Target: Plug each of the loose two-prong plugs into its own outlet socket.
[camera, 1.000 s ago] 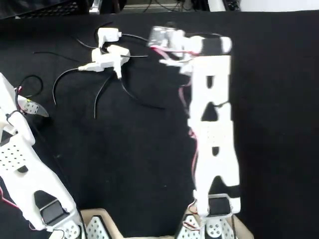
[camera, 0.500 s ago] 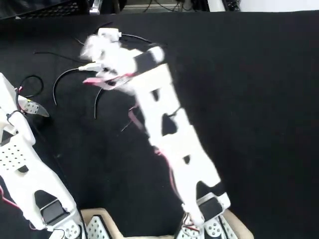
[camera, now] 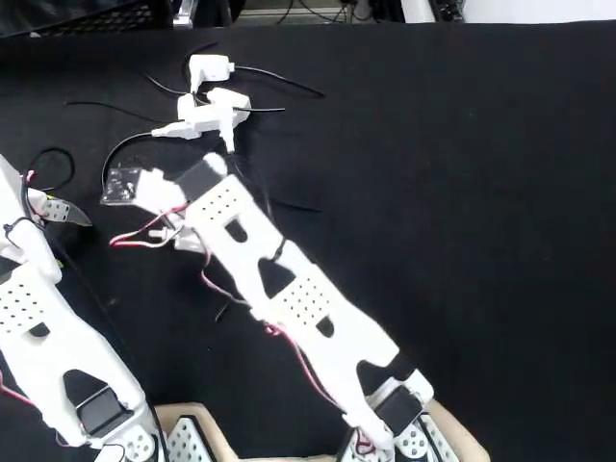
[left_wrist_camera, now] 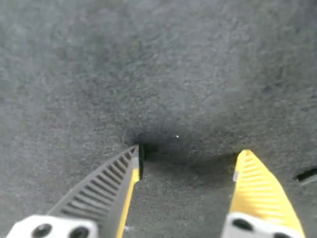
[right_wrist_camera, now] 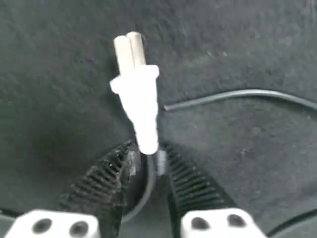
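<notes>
Right pincer [right_wrist_camera: 146, 151]: opening around the cord end of a white two-prong plug [right_wrist_camera: 137, 96]. The prongs point away from the fingers, and the plug is resting on the black-clothed desk [camera: 481, 192]. A thin black wire [right_wrist_camera: 237, 94] lies on the cloth beside the plug.

High view: the right arm stretches diagonally across the desk, with its pincer on the arms' side of the white outlet sockets [camera: 210, 114] and apart from them. A further white socket piece [camera: 209, 69] sits just beyond that cluster. Loose black wires curl around both.

Left pincer [left_wrist_camera: 185, 158]: fingers apart, holding nothing, low over bare cloth at the desk's left edge.
</notes>
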Controlling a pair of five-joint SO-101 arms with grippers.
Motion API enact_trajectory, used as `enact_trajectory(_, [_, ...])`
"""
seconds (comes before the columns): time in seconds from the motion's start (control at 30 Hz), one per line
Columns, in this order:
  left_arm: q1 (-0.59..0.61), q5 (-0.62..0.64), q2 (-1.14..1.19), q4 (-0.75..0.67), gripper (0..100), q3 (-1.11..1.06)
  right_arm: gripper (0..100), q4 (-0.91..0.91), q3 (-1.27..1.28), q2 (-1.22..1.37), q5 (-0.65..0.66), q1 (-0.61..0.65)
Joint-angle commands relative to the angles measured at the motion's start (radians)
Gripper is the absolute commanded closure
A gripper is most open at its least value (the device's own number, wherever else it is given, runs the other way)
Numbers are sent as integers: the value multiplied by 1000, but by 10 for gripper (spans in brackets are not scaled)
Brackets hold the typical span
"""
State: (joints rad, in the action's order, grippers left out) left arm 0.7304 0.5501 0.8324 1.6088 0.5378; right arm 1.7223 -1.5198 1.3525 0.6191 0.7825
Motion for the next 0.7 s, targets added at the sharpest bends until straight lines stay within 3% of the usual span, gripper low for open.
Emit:
enact_trajectory(0.0, [47, 25, 2, 0, 700, 4, 773, -5, -117, -4, -37, 48])
enact_trajectory(0.33, [50, 31, -5, 0, 700, 4, 743, 46, -130, -303, -44, -9])
enact_trajectory(0.67, [47, 25, 0, 0, 700, 4, 744, 46, -128, -591, -150, -328])
